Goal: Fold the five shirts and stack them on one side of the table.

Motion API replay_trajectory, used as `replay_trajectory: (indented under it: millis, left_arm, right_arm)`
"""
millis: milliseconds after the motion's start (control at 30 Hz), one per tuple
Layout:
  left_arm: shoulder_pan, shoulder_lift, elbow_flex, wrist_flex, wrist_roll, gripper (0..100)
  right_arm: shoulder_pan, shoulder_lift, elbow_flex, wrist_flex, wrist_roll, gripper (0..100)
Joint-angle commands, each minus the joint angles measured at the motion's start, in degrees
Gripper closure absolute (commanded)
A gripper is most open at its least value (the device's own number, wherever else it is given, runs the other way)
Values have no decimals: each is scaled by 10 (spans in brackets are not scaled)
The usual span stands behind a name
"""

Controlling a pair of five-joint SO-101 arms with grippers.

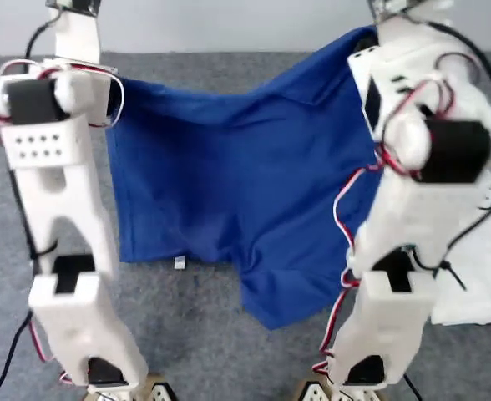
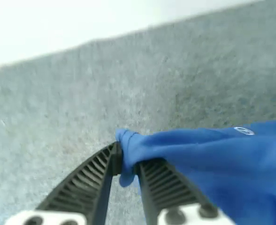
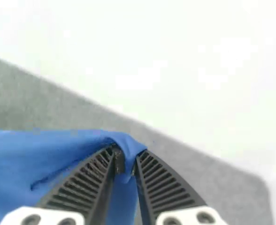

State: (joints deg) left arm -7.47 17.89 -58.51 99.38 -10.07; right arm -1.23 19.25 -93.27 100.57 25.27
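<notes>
A blue shirt (image 1: 237, 184) hangs stretched between my two arms above the grey table, its lower edge trailing toward the front. My left gripper (image 2: 126, 161) is shut on one corner of the blue shirt (image 2: 208, 159), the cloth bunched between its black ribbed fingers (image 2: 88, 180). My right gripper (image 3: 126, 161) is shut on the other corner of the blue shirt (image 3: 44, 159), close to the table's far edge. In the high view the left arm (image 1: 58, 184) stands at the shirt's left side and the right arm (image 1: 412, 192) at its right side.
A white garment (image 1: 488, 267) with dark print lies on the grey felt table (image 1: 179, 334) at the right, partly behind the right arm. A pale wall (image 3: 175, 56) runs along the table's far edge.
</notes>
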Motion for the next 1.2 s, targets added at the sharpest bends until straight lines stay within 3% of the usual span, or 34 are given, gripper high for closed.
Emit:
replay_trajectory:
  millis: [0, 367, 567, 867, 1167]
  left_arm:
    - [23, -147, 38, 10, -2, 986]
    - [25, -345, 52, 10, -4, 986]
    - [25, -358, 52, 11, -4, 986]
    - [25, -364, 51, 11, -2, 986]
    - [23, -376, 53, 11, -2, 986]
  right_arm:
    - [5, -72, -7, 25, 4, 989]
    - [5, -261, -7, 24, 4, 989]
    - [15, -346, 4, 23, -9, 989]
    - [62, -465, 141, 5, -20, 989]
    - [60, -487, 280, -48, -21, 989]
